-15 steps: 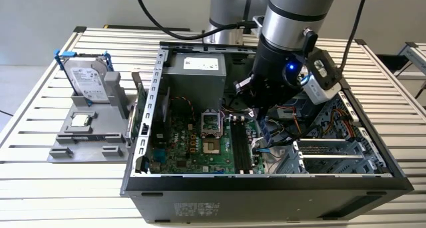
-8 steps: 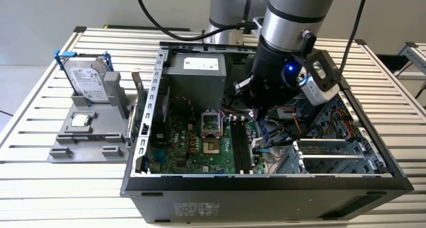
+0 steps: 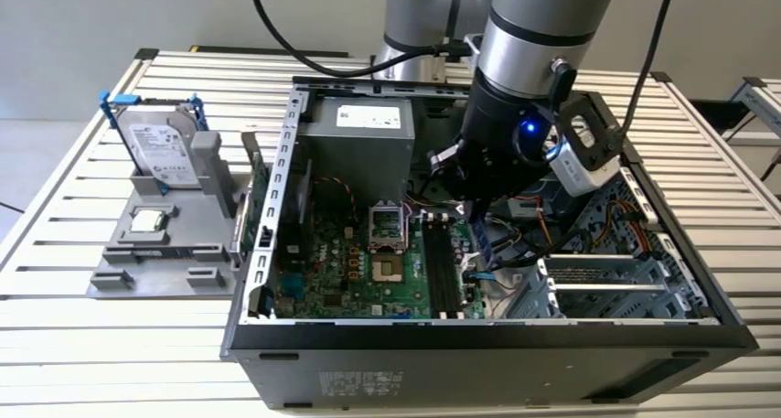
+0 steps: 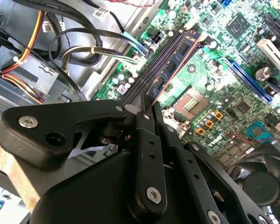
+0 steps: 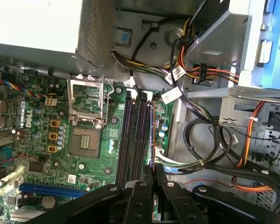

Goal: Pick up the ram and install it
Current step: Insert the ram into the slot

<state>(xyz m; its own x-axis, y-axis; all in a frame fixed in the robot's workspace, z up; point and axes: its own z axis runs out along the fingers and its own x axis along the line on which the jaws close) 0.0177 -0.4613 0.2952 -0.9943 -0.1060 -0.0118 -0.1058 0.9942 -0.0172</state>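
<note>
One tool: black tool [image 4: 147, 109] pinching the flat blue-green ram stick [image 4: 175, 63] edge-on.
Ram place: above black memory slots [image 5: 135, 135], not touching.
Axis: ram's length parallel to slots, running toward 1 o'clock in second wrist view.

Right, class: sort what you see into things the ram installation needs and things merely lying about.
Job in hand:
ram
gripper, shut on the ram
memory slots
open computer case

Lying about:
hard drive
processor chip
grey holder beneath those two
</note>
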